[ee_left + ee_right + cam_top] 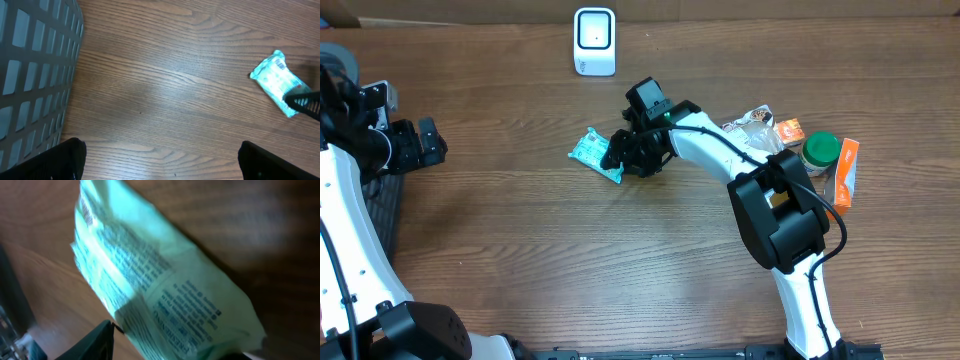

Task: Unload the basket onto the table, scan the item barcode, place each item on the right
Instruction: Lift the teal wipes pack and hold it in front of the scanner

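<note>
Right arm (720, 150) stretched leftward, right gripper (618, 160) at the teal packet (587, 150) — grip unclear — left gripper (160, 155) gaping.

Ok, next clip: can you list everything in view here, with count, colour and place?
scanner: one, white, far side of the table, centre.
packet: one, teal with printed text, mid-table.
jar: one, green lid, in the pile at the right.
box: one, orange, just right of the jar.
small pack: one, orange, same pile.
clear wrapper: one, crinkled, same pile, partly behind the right arm.
basket: one, grey, slotted, at the table's left side.
table: one, brown wood.
left tool: black, open, empty, at the left edge.
right tool: black, at the packet's right end; grip unclear.
</note>
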Motion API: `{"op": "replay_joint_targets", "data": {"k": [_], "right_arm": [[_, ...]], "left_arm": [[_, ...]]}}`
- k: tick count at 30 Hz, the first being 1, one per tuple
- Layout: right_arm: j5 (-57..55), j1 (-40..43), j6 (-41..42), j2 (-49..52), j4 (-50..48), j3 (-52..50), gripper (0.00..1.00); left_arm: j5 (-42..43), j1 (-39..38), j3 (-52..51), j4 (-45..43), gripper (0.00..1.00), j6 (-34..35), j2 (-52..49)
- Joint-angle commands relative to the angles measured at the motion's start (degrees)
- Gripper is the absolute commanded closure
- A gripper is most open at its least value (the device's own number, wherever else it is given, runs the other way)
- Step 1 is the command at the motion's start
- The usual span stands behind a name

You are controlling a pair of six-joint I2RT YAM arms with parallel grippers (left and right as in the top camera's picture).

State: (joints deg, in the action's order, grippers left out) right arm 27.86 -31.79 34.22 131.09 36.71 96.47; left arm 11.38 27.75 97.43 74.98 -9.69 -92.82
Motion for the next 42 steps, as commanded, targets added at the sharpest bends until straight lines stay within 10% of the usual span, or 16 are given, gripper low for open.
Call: {"op": "replay_joint_targets", "data": {"k": [1,12,22,42], "right_arm": [[-4.02,-0.92,4.55,-1.09,-3.26,-2.86,0.50],[-2.93,-0.37,0.92,-1.46,-4.50,-3.72,0.95],[20.09,6.62,-17.05,-16.76,-1.64,-3.72,0.96],[20.09,11.93,-30.60,-36.85,23.63,-3.72,0.96]], "left_arm": [[0.46,-0.39,-0.04,-0.09,0.01,-1.49,0.31],[0.46,-0.39,-0.04,-0.09,0.00,-1.51,0.31],[0.46,-0.39,-0.04,-0.09,0.00,-1.51,0.31],[0.46,-0.39,-0.04,-0.09,0.00,-1.49,0.31]]}}
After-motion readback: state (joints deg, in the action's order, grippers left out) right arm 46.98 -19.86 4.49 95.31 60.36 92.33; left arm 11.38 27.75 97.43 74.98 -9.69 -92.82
